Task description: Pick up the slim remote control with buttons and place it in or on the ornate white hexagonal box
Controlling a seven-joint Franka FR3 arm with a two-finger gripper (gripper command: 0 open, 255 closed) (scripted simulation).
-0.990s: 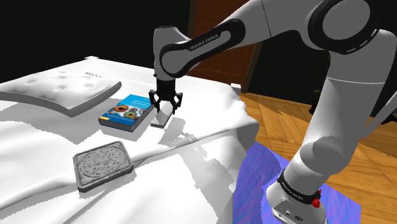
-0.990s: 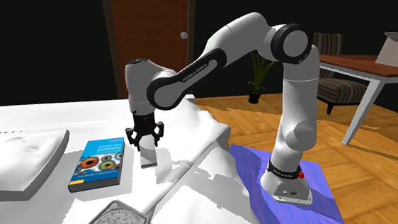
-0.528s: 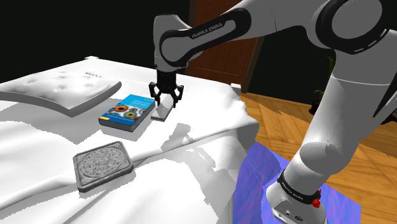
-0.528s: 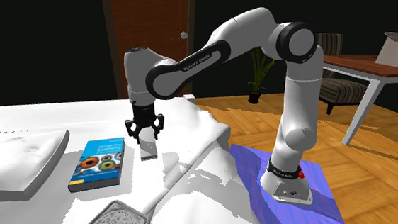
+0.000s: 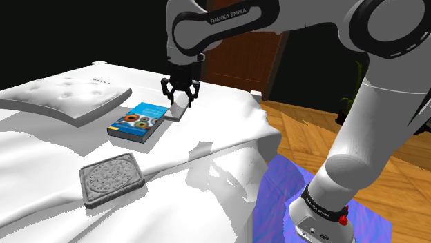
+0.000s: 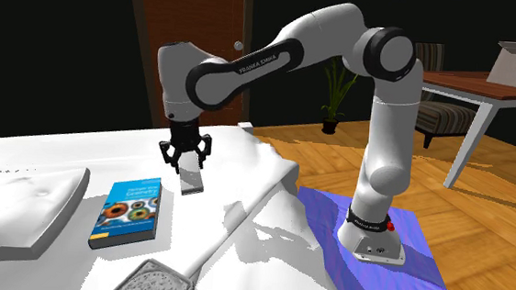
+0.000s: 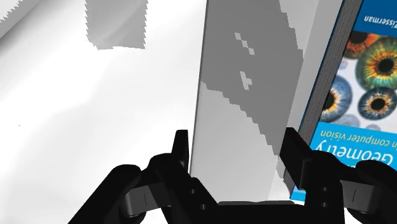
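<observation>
Grey remote (image 5: 176, 112) tight in end effector (image 5: 181, 101), aloft over bed (image 5: 228, 124), beside book (image 5: 137, 121) edge.

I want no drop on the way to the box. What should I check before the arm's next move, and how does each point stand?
1. Grip: the gripper clasps the remote from both sides. Ok.
2. Lift: the remote hangs tilted and looks clear of the bed. Ok.
3. Gap to the book: the remote's lower end is close to the book's far corner, and it is unclear whether they are apart. Cannot tell.
4. Target: the box lies flat on the bed with its top bare. Ok.
5. Path: only the low book lies between remote and box, so a carry at this height probably passes over it. Ok.
</observation>
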